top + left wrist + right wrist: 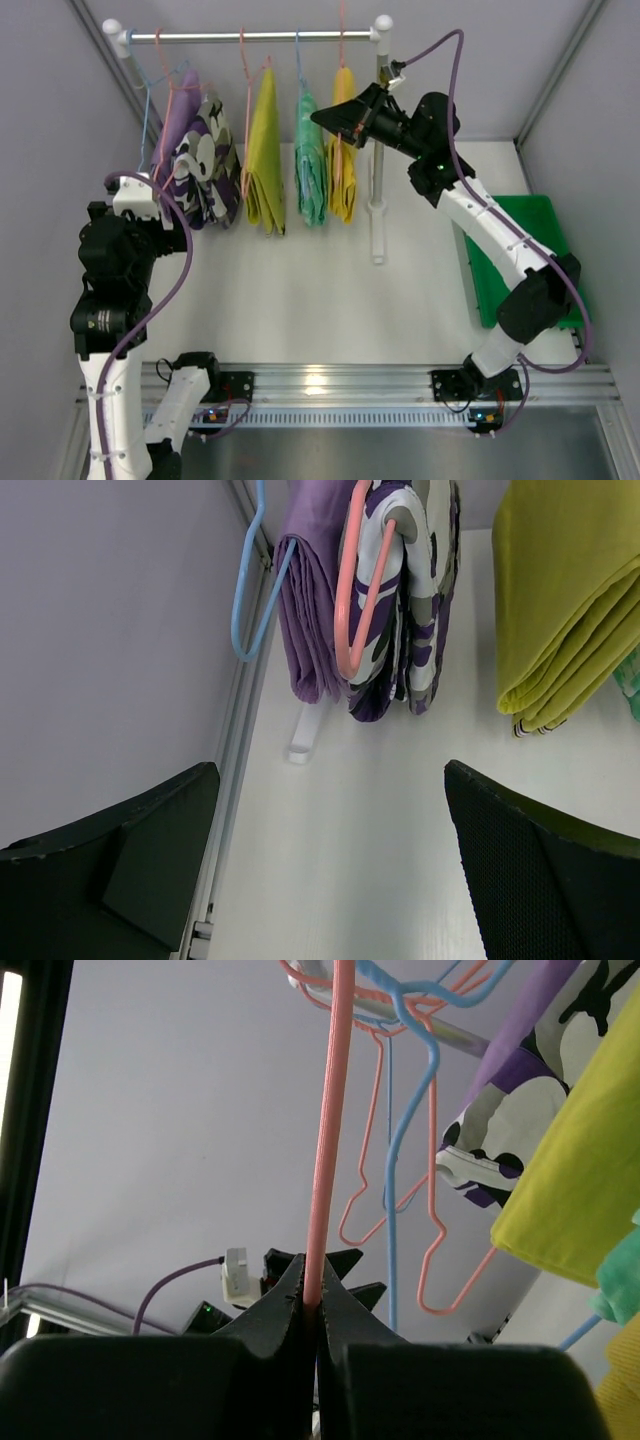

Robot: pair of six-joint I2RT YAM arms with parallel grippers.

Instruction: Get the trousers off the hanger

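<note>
Five garments on the rail; right gripper point(312, 1300) clamped on a pink hanger point(328, 1110), left gripper point(335, 850) wide open, empty. Next, probably: unhook it.

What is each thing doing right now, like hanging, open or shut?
Right gripper, shut on the pink hanger.
Left gripper, open, holding nothing.
Bright yellow trousers, hanging folded from the rail.
Mint green trousers, hanging folded.
Olive-yellow trousers, hanging folded.
Lilac garment, hanging.
Camouflage garment, hanging.
</note>
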